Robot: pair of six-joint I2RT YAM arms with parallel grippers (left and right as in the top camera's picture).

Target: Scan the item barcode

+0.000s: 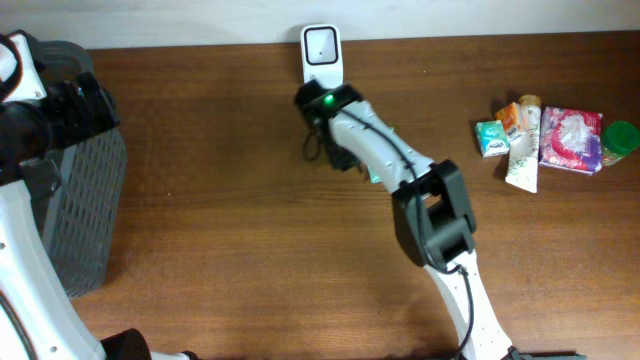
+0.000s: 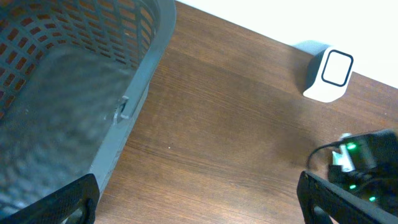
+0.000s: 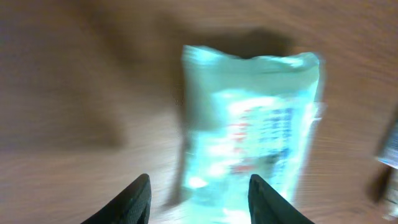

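Right arm over the packet by the scanner — nothing pinched

From my right wrist view the right jaws stand spread. The pale green packet (image 3: 249, 124) lies flat on the worktop (image 1: 220, 200), its near end reaching in between the two tips; the picture is blurred, so I can't tell whether either tip touches it. Overhead, my right arm reaches across to just in front of the white scanner (image 1: 321, 48), which stands at the far edge, and the arm covers most of the packet. The left jaws are spread wide and hold nothing — they hang high over the grey basket (image 2: 74, 93). A small heap of other packets (image 1: 550, 140) sits well off to the right.
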